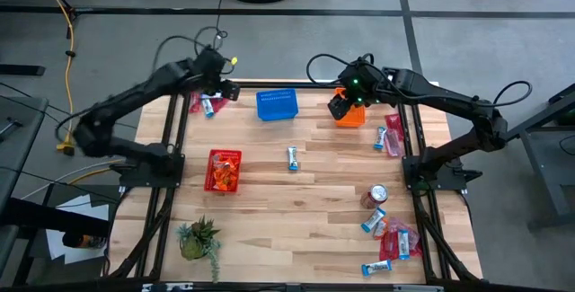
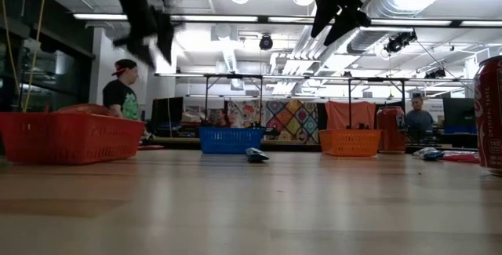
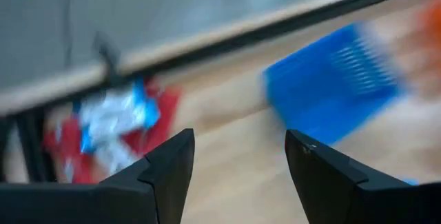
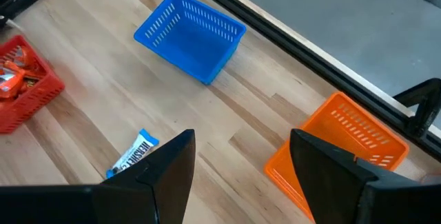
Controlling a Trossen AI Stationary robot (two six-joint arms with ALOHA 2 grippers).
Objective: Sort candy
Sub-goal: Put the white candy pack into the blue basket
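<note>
Candy lies in several spots: a red and blue-and-white pile (image 1: 207, 103) at the far left edge, one blue-and-white bar (image 1: 293, 157) mid-table, a pile (image 1: 391, 136) by the right edge, and another (image 1: 392, 238) at the near right corner. More candy fills the red basket (image 1: 223, 171). My left gripper (image 1: 223, 90) hovers open just right of the far-left pile (image 3: 110, 127), empty. My right gripper (image 1: 344, 105) hangs open and empty above the orange basket (image 1: 351, 115). In the right wrist view the single bar (image 4: 131, 155) shows beside the left finger.
A blue basket (image 1: 277, 103) stands at the far edge between the two grippers, with bare wood around it (image 4: 189, 34). A red soda can (image 1: 377, 195) stands near the right edge and a small potted plant (image 1: 198, 238) at the near left corner. People are in the room beyond.
</note>
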